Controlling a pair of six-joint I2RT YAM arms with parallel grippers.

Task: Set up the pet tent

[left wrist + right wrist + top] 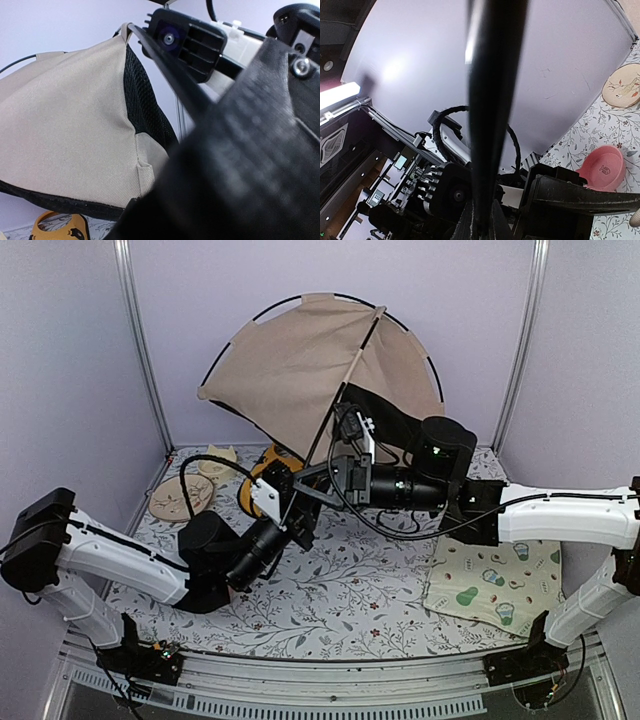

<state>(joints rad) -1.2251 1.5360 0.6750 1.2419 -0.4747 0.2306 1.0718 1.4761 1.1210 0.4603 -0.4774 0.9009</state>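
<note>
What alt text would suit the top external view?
A tan pet tent stands half raised at the back of a floral table, while the left hand and right hand meet at its pole. A printed cream mat lies front right.

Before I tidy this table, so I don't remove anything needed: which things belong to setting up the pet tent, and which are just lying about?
Belongs to the job: tan fabric pet tent with black edging; its thin black pole.
Just lying about: yellow double-bowl feeder; cream mat with green prints; round pink bowl; round tan plate.
</note>
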